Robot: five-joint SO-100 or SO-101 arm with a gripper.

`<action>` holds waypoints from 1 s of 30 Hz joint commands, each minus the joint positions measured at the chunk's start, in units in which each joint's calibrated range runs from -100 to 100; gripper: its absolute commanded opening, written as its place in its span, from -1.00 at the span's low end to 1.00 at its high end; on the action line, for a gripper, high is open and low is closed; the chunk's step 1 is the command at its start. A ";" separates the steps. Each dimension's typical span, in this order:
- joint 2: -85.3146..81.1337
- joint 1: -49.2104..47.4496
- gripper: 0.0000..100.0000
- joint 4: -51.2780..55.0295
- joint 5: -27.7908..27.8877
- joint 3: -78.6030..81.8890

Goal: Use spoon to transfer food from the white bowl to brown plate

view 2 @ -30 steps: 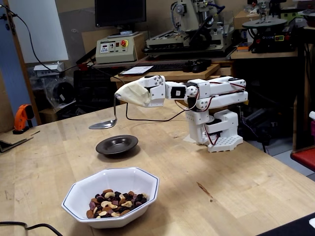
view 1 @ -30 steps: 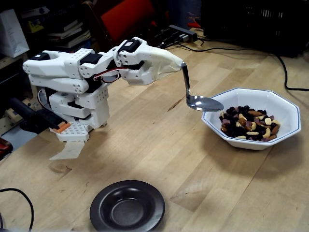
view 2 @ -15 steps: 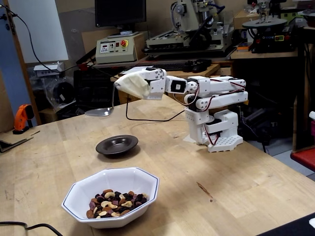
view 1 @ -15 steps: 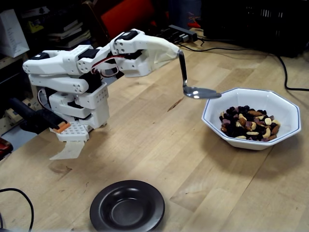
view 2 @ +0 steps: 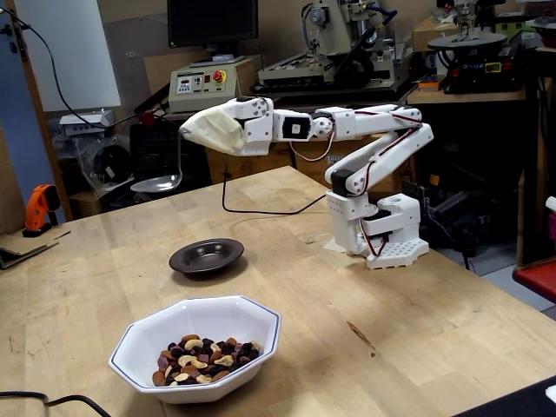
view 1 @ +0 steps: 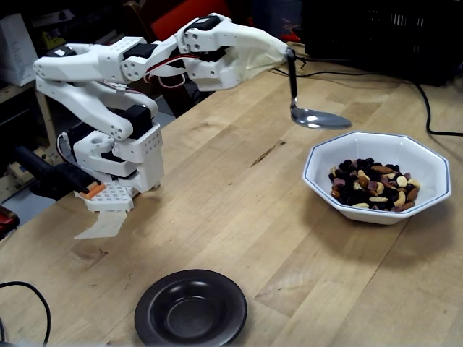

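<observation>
- The step in hand looks like bringing the spoon [view 1: 311, 108] over the bowl [view 1: 427, 155] for a scoop; its blade is empty and hangs in the air above the counter [view 1: 239, 217], beside the bowl's rim and not yet over the food [view 1: 372, 184].
- To do it well, the arm should carry the blade out past the rim and over the heap, then lower it with the leading edge tipped down so that it digs under the pieces rather than pushing them about.
- Once loaded, the blade likely wants to be kept level on the way to the plate [view 1: 190, 309], which lies well apart from the bowl near the front edge in this fixed view.
- The fingers [view 1: 283, 52] are wrapped in a pale cloth-like cover, so their opening cannot be told; the spoon's handle comes out of that cover and hangs down from it.
- The arm is raised and stretched forward, upper links high above the base, wrist roughly level.
- In the other fixed view the spoon [view 2: 158, 181] hangs beyond the plate [view 2: 206, 256], with the bowl [view 2: 139, 343] nearest the camera.
</observation>
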 commanded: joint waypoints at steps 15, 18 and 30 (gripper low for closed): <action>6.33 -0.47 -0.92 -24.76 5.13 20.72; 6.33 -0.47 -0.92 -25.47 7.03 23.72; 7.10 -0.54 -0.92 -25.07 9.72 25.41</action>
